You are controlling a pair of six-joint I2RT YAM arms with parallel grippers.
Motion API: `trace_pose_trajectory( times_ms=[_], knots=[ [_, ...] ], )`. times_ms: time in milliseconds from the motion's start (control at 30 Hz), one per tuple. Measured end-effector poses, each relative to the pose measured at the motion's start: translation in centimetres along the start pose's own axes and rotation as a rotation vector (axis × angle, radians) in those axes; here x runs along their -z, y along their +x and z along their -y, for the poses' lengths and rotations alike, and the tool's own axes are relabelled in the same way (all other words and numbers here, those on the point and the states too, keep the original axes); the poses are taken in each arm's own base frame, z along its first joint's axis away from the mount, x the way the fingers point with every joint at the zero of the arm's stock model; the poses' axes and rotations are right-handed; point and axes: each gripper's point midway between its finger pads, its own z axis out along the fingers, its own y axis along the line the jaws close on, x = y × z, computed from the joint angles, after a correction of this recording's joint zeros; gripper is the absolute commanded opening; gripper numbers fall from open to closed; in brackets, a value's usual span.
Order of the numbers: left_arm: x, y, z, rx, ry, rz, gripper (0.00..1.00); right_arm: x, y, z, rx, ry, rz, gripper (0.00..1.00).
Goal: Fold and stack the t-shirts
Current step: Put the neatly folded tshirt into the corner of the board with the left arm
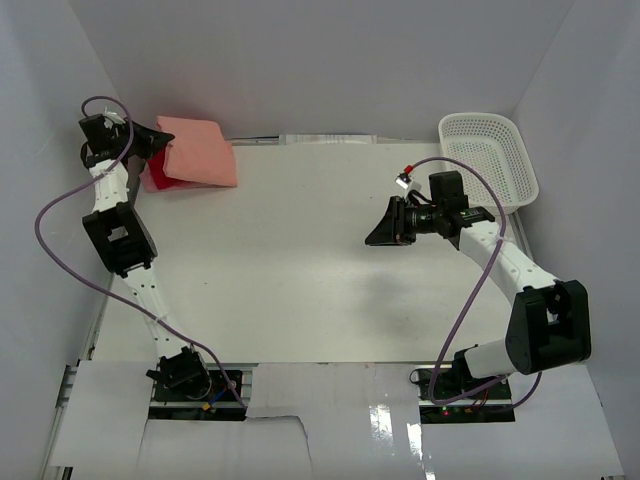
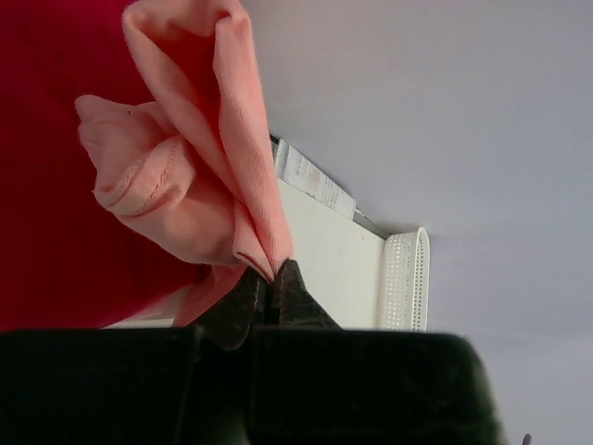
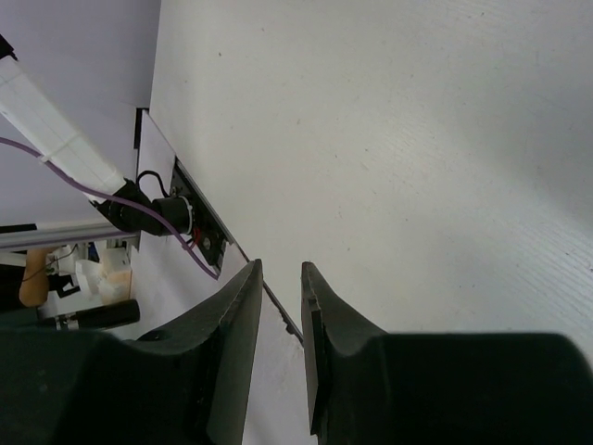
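The left gripper [image 2: 269, 281], clenched on a bunched edge of the salmon-pink t-shirt [image 2: 199, 139], holds the cloth at the far left corner of the table [image 3: 417, 139]. The garment rises in loose folds straight off its fingertips, and the red t-shirt [image 2: 46, 139] lies just behind and under it, touching. The right gripper [image 3: 281, 275] hangs over bare tabletop well away from the shirts. Its jaws are parted by a narrow gap with nothing between them. The step in hand looks like laying the salmon-pink shirt squarely onto the stack. To do it well, the pinched edge should be carried level and lowered until the cloth below the fingers lies flat. It should be let go only once the fold lines up with the red shirt beneath, so the release does not drag or crumple the top layer. The free arm could press the fold, if it can reach. How much of the hem the left fingers have caught is hidden in the bunching, and from above the arm's own wrist covers the grip. Most of the red shirt is buried under the salmon one. A pale strip below it in the left wrist view may be a third shirt, but that cannot be told. The white basket [image 2: 408, 278] is cut off in that view, far beyond the fingertips.
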Motion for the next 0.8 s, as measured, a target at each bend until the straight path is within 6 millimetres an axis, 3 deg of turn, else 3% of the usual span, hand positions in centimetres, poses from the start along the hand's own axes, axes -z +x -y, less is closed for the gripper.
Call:
trace_pose_trajectory(
  times_ms=[100, 400, 567, 800],
  knots=[
    [0.6, -1.0, -0.5, -0.001, 0.006, 0.026, 0.00, 0.1, 0.7, 0.1, -0.006, 0.002, -0.006, 0.30],
    [0.6, -1.3, -0.6, 0.045, 0.025, 0.049, 0.00, 0.1, 1.6, 0.1, -0.020, 0.004, -0.024, 0.30],
    [1.1, -2.5, 0.3, 0.056, 0.056, 0.077, 0.00, 0.1, 1.7, 0.0, -0.018, 0.002, -0.027, 0.30],
    [1.4, -4.3, 3.2, 0.043, 0.146, 0.100, 0.00, -0.1, 2.2, 0.1, -0.025, -0.006, -0.039, 0.30]
  ],
)
